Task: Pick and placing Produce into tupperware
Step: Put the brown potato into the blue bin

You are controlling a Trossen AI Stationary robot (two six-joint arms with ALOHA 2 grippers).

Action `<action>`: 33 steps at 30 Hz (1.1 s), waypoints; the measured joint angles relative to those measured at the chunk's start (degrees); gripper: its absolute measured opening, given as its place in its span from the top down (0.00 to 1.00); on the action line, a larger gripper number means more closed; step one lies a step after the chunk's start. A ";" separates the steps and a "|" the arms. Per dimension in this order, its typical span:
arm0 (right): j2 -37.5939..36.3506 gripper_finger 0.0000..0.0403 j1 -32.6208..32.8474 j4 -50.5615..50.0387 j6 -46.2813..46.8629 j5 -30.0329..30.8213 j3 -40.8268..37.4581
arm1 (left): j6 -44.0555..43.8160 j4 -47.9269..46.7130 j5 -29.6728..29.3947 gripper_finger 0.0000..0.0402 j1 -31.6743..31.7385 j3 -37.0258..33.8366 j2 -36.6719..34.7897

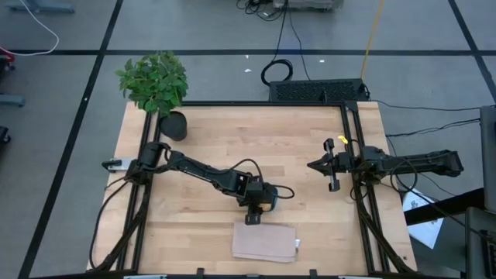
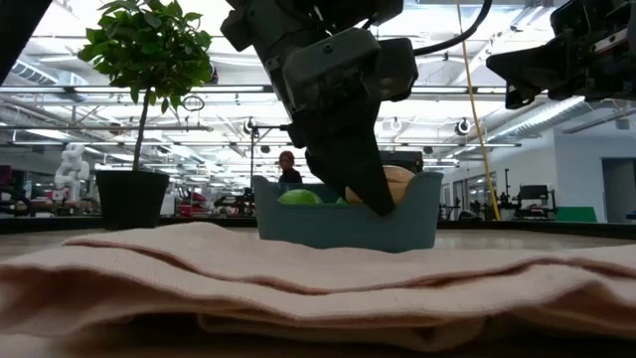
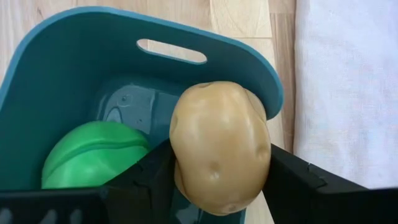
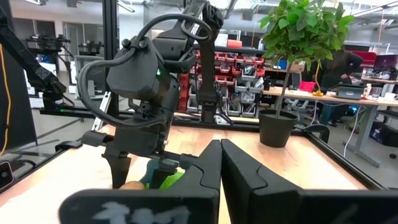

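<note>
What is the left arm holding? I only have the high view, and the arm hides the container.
Observer: The left gripper is shut on a tan potato, held over the teal tub.
Operator: Is anything already in the tub?
Observer: Yes, a green piece lies inside, beside the potato.
Operator: Is the potato below the rim yet?
Observer: In the low view its top shows above the tub wall, so it is only partly in.
Operator: And the right arm?
Observer: The right gripper is shut and empty, hanging well above the table.
</note>
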 joint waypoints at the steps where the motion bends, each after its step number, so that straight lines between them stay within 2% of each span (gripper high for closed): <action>1: 0.02 1.00 0.00 0.00 0.00 0.00 0.00 | 0.00 0.04 0.00 0.51 0.00 0.00 0.00; 14: 0.02 1.00 0.02 -0.01 0.00 0.00 0.00 | -0.92 0.91 0.16 0.51 0.00 0.00 0.00; 26: 0.00 1.00 0.02 -0.02 0.00 0.00 0.00 | -0.39 1.10 1.81 0.35 0.00 0.00 0.00; 33: 0.02 1.00 0.02 -0.02 0.00 0.00 0.00 | -0.02 1.06 1.86 0.33 0.00 0.00 0.00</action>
